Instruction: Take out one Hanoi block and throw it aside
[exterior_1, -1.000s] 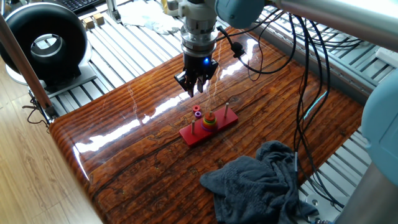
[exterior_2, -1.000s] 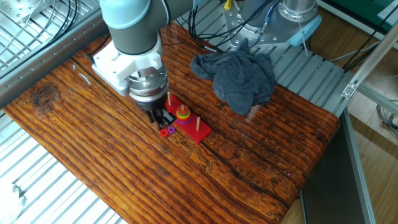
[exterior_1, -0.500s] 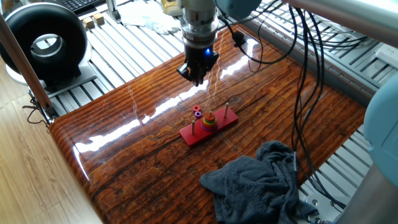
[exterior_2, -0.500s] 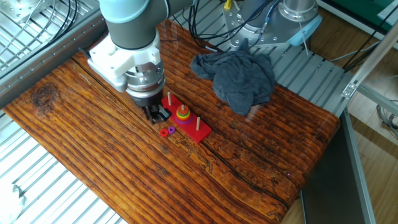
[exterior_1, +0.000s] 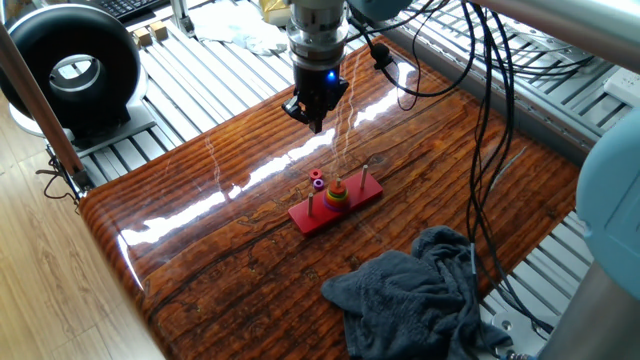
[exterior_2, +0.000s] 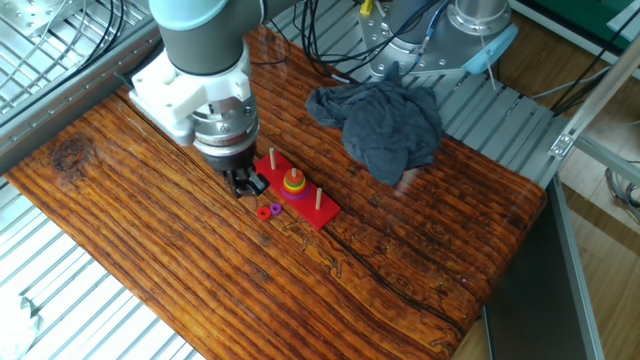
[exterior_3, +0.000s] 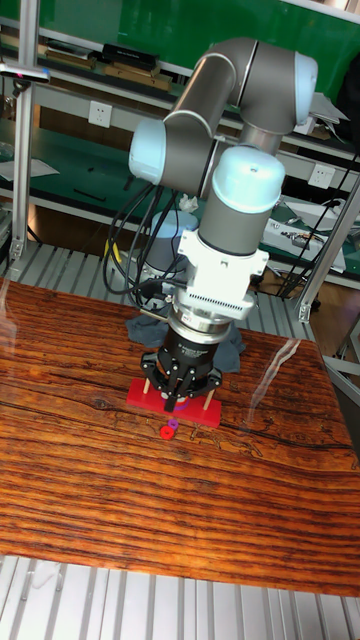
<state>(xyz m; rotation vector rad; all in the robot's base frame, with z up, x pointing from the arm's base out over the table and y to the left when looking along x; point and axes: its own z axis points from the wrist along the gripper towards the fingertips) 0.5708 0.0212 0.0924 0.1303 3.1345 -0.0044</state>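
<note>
Hovering with fingers pressed together, the pincer (exterior_1: 316, 118) hangs above the Hanoi block (exterior_1: 317, 175).

Glossy wood, bright plastic, soft cloth, ribbed metal

The table (exterior_1: 230, 250) is dark, strongly grained wood under a mirror-glossy varnish. The red base (exterior_1: 335, 208) and the Hanoi block (exterior_2: 264, 212) look like smooth painted wood or plastic; which, I cannot tell. The grey cloth (exterior_2: 385, 125) is matt and crumpled. The ribbed frame (exterior_2: 60, 300) is dull metal.
</note>
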